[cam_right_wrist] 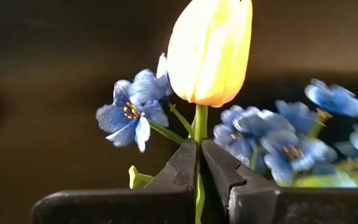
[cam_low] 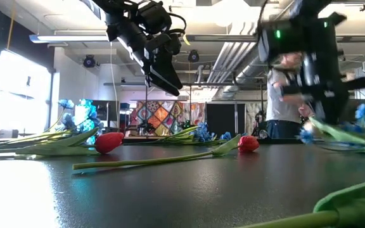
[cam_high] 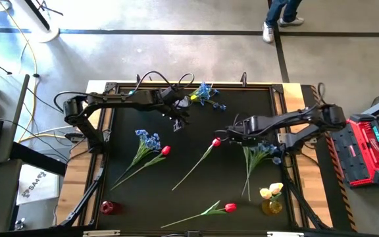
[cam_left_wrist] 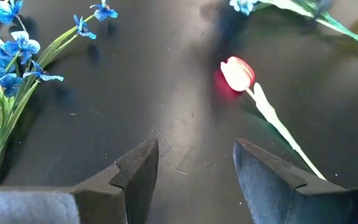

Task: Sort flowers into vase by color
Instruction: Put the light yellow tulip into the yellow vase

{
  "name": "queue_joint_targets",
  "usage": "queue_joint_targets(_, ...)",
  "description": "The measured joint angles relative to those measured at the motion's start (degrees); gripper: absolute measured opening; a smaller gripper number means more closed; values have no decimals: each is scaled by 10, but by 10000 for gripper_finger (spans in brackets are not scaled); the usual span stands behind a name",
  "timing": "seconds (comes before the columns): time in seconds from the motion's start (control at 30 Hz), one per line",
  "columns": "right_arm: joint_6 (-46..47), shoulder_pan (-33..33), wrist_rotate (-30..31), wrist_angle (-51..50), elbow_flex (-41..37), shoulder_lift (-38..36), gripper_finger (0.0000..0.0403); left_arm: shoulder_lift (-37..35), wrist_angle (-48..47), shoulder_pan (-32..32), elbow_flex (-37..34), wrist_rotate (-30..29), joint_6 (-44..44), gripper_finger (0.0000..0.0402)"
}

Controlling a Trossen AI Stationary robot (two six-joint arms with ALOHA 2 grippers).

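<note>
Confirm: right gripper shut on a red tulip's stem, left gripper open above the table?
The right gripper is shut on the stem of a yellow tulip, not a red one; the right wrist view shows it. The left gripper is open above the table.

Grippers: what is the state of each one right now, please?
Left gripper: open, holding nothing, above the table.
Right gripper: closed on the stem of a yellow tulip.

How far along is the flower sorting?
Done: two pale yellow tulips stand in the yellow vase. In hand: the right tool is shut on a third yellow tulip. Left: three red tulips and blue sprays lie loose; the red vase looks empty.
</note>
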Motion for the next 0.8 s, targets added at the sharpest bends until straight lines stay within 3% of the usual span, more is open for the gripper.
queue_joint_targets(0.13,31,21,82,-53,44,-30,4,0,0,0,0,0,0,195)
queue_joint_targets(0.3,74,-3,152,-143,42,-50,5,0,10,0,0,0,1,195)
queue_joint_targets(0.43,79,-12,113,-140,36,-57,27,0,15,0,0,0,-1,195)
queue_joint_targets(0.67,30,-8,23,-133,36,-57,109,0,12,-3,0,0,-16,195)
queue_joint_targets(0.8,-21,-1,-13,-64,36,-53,143,0,12,-3,0,0,-15,195)
